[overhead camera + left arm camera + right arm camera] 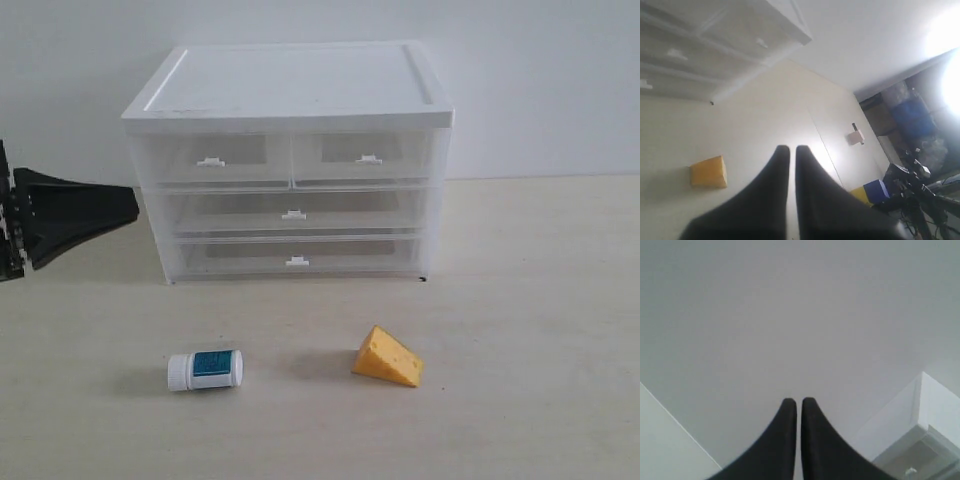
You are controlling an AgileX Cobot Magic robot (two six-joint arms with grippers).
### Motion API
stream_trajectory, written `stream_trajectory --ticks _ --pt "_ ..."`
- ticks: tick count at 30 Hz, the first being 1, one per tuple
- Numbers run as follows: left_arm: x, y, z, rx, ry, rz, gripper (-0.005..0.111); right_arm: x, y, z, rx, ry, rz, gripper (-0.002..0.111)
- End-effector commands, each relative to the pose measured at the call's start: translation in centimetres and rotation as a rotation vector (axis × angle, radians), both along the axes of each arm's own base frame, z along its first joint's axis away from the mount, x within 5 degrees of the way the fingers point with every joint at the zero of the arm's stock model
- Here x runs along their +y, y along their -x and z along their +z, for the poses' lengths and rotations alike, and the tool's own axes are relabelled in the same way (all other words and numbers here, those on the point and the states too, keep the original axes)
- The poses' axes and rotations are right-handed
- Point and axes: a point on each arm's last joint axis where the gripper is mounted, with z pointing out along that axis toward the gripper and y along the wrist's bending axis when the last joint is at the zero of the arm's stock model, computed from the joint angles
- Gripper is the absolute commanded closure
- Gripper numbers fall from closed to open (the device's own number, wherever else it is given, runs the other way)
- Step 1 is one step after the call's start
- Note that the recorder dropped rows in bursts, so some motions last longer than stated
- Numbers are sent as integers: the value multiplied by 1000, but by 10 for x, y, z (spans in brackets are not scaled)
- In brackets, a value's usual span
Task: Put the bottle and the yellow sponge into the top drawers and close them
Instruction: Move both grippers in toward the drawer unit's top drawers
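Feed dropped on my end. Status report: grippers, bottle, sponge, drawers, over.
Left gripper and right gripper shut, empty. Bottle on its side and yellow sponge on table, apart, in front of cabinet. Top drawers both closed. Nothing in the way.

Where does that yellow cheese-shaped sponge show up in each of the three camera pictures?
Exterior view: the yellow sponge lies on the table in front of the cabinet, right of the bottle.
Left wrist view: the yellow sponge lies on the table beside the left gripper, the cabinet beyond.
Right wrist view: not in it.
Shared landmark: the white cabinet, seen in all three.
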Motion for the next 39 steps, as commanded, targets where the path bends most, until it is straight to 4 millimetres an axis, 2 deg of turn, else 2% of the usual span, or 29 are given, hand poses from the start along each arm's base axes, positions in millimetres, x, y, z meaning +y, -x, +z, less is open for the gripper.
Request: stream_trajectory --ticks 1,3,4,6,10,14,17,19,23,30,32,36,37,39 --pt "0 -5 12 -64 -3 -9 103 30 -50 22 212 201 86 108" --pt "3 -11 10 -65 -42 30 103 56 -76 18 286 239 210 108" --pt "3 -17 6 -44 -47 40 103 75 -91 10 310 188 314 108" --pt "-2 -25 1 -3 -16 3 103 93 -107 -2 333 122 435 108" --pt "-21 -44 -9 52 88 -159 103 119 -128 -27 344 41 617 108" --pt "-21 -64 -25 107 60 -126 103 129 -137 -45 382 33 677 108" --pt "-17 -76 -40 175 22 -54 103 123 -148 -61 438 82 659 108" --pt "-15 -86 -46 189 -4 -19 103 110 -158 -70 492 74 637 108" --pt "-15 -110 -50 198 3 -3 103 90 -179 -74 500 81 651 108" --pt "-17 -145 -53 209 39 -13 101 94 -226 -81 548 112 697 108" --pt "-18 -151 -55 204 55 -38 94 96 -237 -87 558 120 705 108" --pt "-19 -157 -60 206 65 -51 62 100 -259 -106 598 112 714 106" --pt "-19 -159 -61 207 69 -48 56 101 -263 -111 606 108 718 103" --pt "-18 -163 -60 200 62 -35 51 103 -272 -120 614 94 732 93"
